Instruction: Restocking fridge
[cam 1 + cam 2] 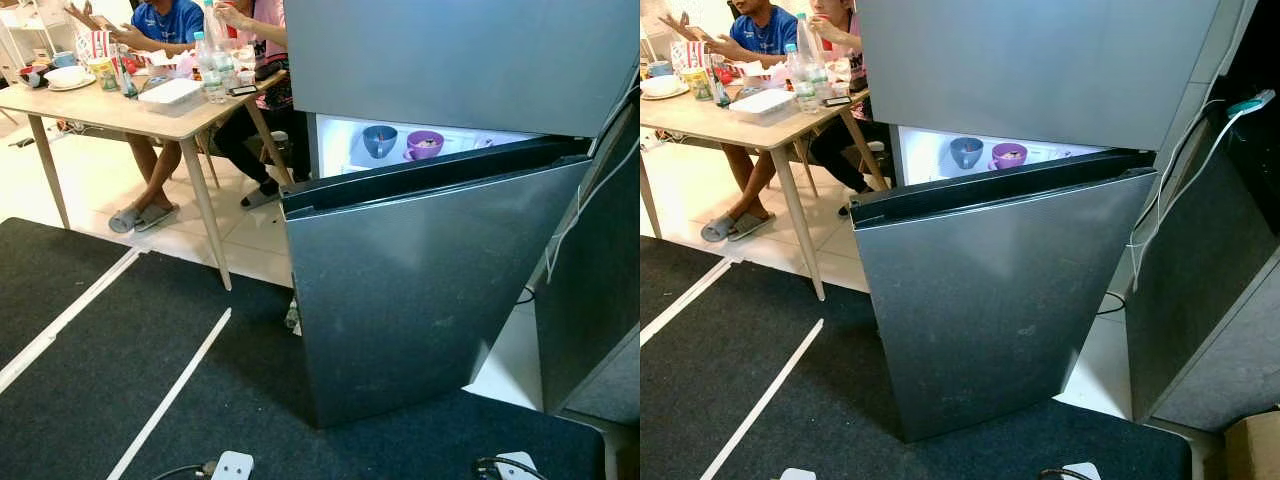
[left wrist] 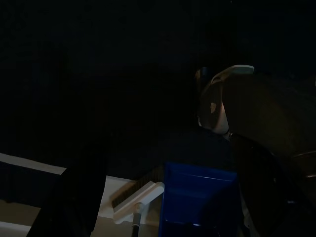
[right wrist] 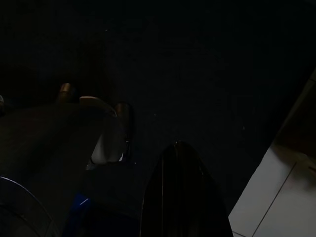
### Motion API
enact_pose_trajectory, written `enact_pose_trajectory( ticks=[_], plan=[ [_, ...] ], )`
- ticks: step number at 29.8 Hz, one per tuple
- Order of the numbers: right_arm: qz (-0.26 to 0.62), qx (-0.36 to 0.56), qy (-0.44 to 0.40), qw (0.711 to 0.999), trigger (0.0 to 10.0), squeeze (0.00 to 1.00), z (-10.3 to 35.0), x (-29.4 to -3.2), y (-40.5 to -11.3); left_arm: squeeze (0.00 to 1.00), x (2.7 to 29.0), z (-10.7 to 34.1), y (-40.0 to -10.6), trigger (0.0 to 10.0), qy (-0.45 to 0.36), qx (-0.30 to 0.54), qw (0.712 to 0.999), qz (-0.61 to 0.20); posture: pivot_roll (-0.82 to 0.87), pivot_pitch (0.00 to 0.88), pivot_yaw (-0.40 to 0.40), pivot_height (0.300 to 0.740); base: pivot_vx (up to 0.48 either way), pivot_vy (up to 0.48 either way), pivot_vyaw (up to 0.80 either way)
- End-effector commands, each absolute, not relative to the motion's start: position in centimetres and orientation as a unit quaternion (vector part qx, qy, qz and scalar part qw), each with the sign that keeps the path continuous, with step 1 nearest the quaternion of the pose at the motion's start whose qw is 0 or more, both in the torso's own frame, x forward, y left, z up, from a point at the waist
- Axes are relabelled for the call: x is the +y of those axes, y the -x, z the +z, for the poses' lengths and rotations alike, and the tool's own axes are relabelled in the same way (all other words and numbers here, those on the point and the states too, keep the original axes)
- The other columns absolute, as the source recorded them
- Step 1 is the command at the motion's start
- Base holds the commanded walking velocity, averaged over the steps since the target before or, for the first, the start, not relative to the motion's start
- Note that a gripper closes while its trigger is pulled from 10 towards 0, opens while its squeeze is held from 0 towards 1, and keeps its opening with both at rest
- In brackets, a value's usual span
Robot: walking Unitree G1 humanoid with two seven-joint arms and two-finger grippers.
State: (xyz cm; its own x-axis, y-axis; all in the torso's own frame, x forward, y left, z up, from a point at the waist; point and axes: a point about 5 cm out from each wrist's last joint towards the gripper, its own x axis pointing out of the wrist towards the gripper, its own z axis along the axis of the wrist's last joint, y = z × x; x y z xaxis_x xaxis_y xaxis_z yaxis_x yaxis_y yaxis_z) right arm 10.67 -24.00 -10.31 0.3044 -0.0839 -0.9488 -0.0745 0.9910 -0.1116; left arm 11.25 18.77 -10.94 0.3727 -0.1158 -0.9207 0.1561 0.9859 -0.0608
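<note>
Standing ahead w/ lower door (image 1: pixel 420 290) ajar – fridge (image 1: pixel 450 60) well apart from both claws – grip state can't tell.

Grey fridge (image 1: pixel 430 290) — lower door ajar, two bowls (image 1: pixel 401 143) on lit shelf.
</note>
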Motion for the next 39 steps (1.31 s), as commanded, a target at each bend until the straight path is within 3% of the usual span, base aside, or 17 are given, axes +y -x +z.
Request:
enact_pose_trajectory(
  ticks=[1, 14, 35, 39],
  plan=[
    [0.002, 0.586, 0.072, 0.807, 10.0, 0.00, -10.23, -23.98, -10.97, 0.00, 18.24, -11.08, -10.96, 10.0, -0.012, 0.556, 0.827, -0.086, -0.03, 0.000, 0.016, 0.740, 0.000, 0.000, 0.00],
    [0.005, 0.584, 0.061, 0.810, 10.0, 0.00, -10.26, -23.78, -10.96, 0.00, 18.35, -11.13, -10.72, 10.0, -0.012, 0.557, 0.826, -0.084, -0.04, 0.000, 0.025, 0.740, 0.000, 0.000, 0.03],
    [0.010, 0.581, 0.058, 0.811, 10.0, 0.00, -10.27, -23.69, -10.95, 0.00, 18.01, -11.19, -10.63, 10.0, -0.008, 0.559, 0.825, -0.085, -0.04, 0.000, 0.028, 0.740, 0.000, 0.000, 0.80],
    [0.000, 0.582, 0.061, 0.811, 10.0, 0.00, -10.26, -23.83, -10.95, 0.00, 18.02, -11.19, -10.65, 10.0, -0.003, 0.556, 0.827, -0.078, -0.04, 0.000, 0.023, 0.740, 0.000, 0.000, 0.00]
  ],
)
